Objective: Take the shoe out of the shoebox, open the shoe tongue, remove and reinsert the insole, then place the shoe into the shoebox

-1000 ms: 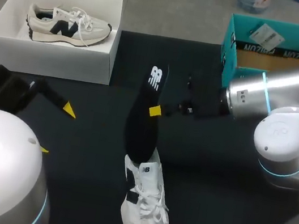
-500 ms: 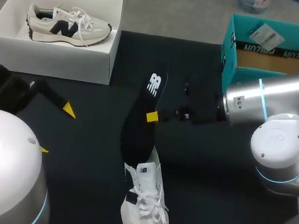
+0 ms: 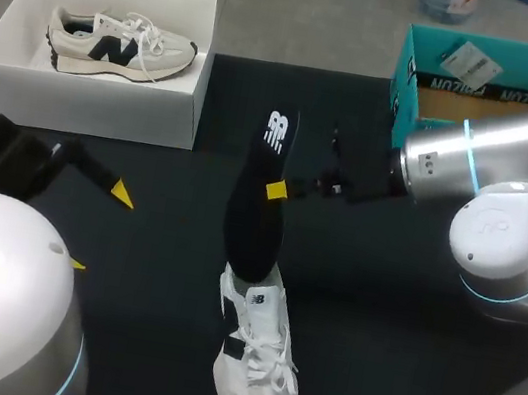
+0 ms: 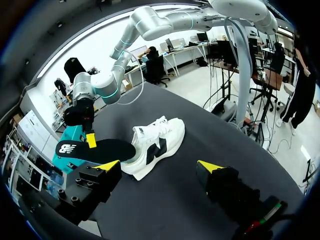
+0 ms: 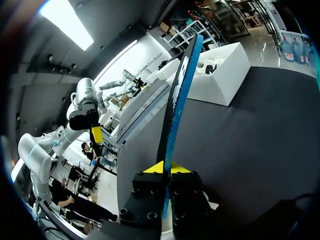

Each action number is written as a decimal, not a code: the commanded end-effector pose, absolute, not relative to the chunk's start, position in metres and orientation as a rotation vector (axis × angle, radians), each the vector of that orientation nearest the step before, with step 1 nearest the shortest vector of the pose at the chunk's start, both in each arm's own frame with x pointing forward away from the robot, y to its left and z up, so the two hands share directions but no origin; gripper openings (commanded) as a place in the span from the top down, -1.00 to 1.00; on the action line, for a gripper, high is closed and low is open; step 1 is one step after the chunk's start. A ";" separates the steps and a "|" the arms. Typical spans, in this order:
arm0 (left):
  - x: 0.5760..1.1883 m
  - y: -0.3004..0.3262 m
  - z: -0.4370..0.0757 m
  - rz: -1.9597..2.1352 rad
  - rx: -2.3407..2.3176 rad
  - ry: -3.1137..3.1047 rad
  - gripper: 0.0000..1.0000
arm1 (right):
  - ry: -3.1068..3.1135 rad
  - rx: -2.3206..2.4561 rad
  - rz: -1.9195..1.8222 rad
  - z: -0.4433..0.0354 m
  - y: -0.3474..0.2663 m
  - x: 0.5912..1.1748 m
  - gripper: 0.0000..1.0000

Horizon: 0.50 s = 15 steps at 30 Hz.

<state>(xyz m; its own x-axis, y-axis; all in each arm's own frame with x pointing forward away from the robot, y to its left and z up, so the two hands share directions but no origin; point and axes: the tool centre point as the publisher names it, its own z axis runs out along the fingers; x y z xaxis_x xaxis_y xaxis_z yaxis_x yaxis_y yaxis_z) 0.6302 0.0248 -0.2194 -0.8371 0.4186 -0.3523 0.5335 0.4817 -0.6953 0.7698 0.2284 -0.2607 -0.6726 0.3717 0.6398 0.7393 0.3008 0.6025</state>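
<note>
Right claw [image 3: 275, 191] pinching black insole [image 3: 254, 211] with white logo, end touching white shoe [image 3: 256, 369], left claw [image 4: 159, 165] spread wide

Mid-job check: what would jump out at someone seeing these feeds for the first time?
The black insole, clamped in the right gripper mid-table, its near end at the opening of the white shoe. Next, the white shoebox at far left, holding a second shoe.

a matt black bench [image 3: 155, 240] fills most of the head view, its far edge meeting a pale grey glossy floor [image 3: 313, 23] that carries small glints of light, while the right wrist view shows a bright ceiling light strip [image 5: 67, 22] overhead.
</note>
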 end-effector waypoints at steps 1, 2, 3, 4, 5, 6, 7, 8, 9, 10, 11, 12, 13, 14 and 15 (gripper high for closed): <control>0.630 0.025 -0.219 -1.282 0.836 2.589 -1.00 | -2.217 -0.996 -1.291 -0.256 0.226 0.771 1.00; 0.630 0.025 -0.219 -1.282 0.836 2.589 -1.00 | -2.217 -0.996 -1.291 -0.256 0.226 0.771 1.00; 0.630 0.025 -0.219 -1.282 0.836 2.589 -1.00 | -2.218 -0.997 -1.290 -0.257 0.225 0.770 1.00; 0.630 0.025 -0.219 -1.282 0.836 2.589 -1.00 | -2.219 -0.997 -1.289 -0.258 0.224 0.769 1.00; 0.630 0.025 -0.219 -1.282 0.836 2.589 -1.00 | -2.219 -0.998 -1.289 -0.259 0.224 0.768 1.00; 0.630 0.025 -0.219 -1.282 0.836 2.589 -1.00 | -2.220 -0.998 -1.288 -0.260 0.224 0.767 1.00; 0.630 0.025 -0.219 -1.282 0.836 2.589 -1.00 | -2.222 -0.999 -1.287 -0.261 0.225 0.766 1.00; 0.630 0.025 -0.219 -1.282 0.836 2.589 -1.00 | -2.222 -1.000 -1.287 -0.262 0.225 0.765 1.00; 0.630 0.025 -0.219 -1.282 0.836 2.589 -1.00 | -2.223 -1.002 -1.287 -0.263 0.224 0.764 1.00; 0.630 0.025 -0.219 -1.282 0.836 2.589 -1.00 | -2.224 -1.004 -1.287 -0.263 0.224 0.763 1.00; 0.630 0.025 -0.219 -1.282 0.836 2.589 -1.00 | -2.224 -1.009 -1.287 -0.264 0.224 0.762 1.00; 0.630 0.025 -0.219 -1.282 0.836 2.589 -1.00 | -2.225 -1.012 -1.287 -0.264 0.224 0.761 1.00; 0.630 0.025 -0.219 -1.282 0.836 2.589 -1.00 | -2.226 -1.014 -1.287 -0.264 0.224 0.760 1.00; 0.630 0.025 -0.219 -1.282 0.836 2.589 -1.00 | -2.227 -1.016 -1.286 -0.265 0.224 0.759 1.00; 0.630 0.025 -0.219 -1.282 0.836 2.589 -1.00 | -2.227 -1.018 -1.285 -0.265 0.225 0.757 1.00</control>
